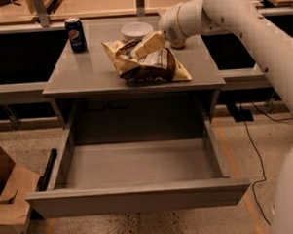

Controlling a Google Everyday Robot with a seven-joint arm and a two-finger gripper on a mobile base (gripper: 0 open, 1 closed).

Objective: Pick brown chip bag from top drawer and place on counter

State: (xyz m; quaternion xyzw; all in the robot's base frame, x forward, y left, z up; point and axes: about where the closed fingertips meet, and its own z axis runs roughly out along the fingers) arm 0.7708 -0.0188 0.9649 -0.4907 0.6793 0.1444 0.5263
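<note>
The brown chip bag lies flat on the grey counter, near its front edge and right of centre. My gripper hangs just over the bag's far upper part, reaching in from the right on the white arm. Its cream fingers look open and no longer pinch the bag. The top drawer is pulled fully out below the counter. Its grey floor is bare.
A blue soda can stands at the counter's back left. A white bowl sits at the back centre, just behind the bag. A cardboard box is on the floor to the left. A cable runs on the floor to the right.
</note>
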